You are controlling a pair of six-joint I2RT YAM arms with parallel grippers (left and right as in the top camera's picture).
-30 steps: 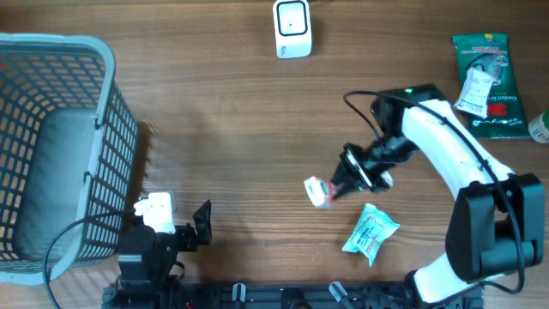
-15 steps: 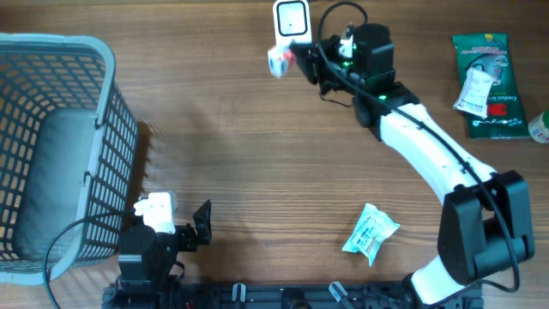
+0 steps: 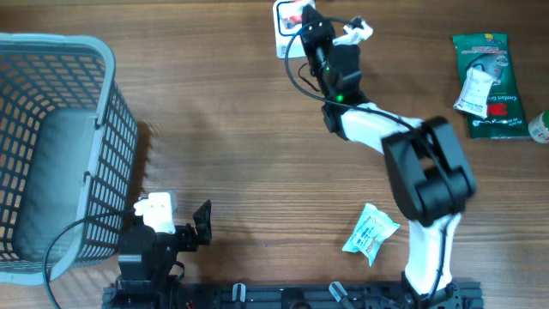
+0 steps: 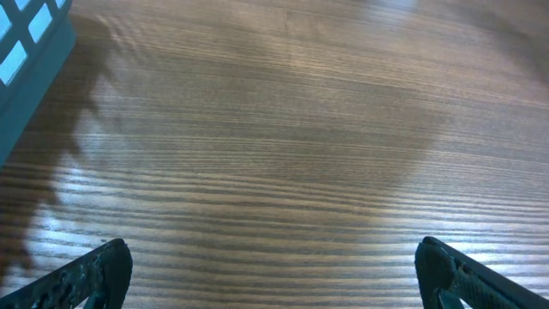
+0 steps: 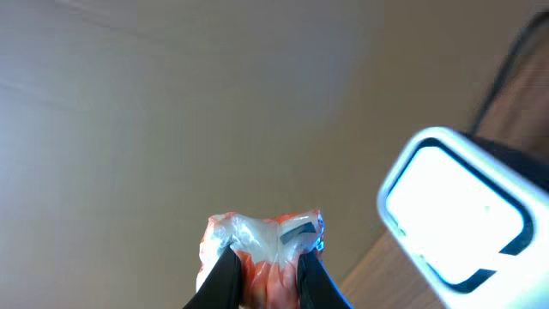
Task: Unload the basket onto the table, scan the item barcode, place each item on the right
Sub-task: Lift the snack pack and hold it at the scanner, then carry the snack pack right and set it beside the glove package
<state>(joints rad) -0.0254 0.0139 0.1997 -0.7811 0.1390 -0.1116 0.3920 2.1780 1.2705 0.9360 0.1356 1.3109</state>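
Red-and-white packet (image 3: pixel 295 14) hangs over the scanner (image 3: pixel 284 45) at the far edge of the tabletop (image 3: pixel 214 129), clamped by the right gripper (image 3: pixel 302 21). Left wrist view: the left gripper (image 4: pixel 274 273) is spread wide above the tabletop. Right wrist view: the packet is pinched between the fingertips (image 5: pixel 225 279), with the scanner just beside it.

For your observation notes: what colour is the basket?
Light blue-grey basket, clearest in the overhead view.

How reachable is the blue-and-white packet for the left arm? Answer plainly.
Probably yes: only bare table lies between the open left gripper and the packet; the right gripper holds its item up at the scanner.
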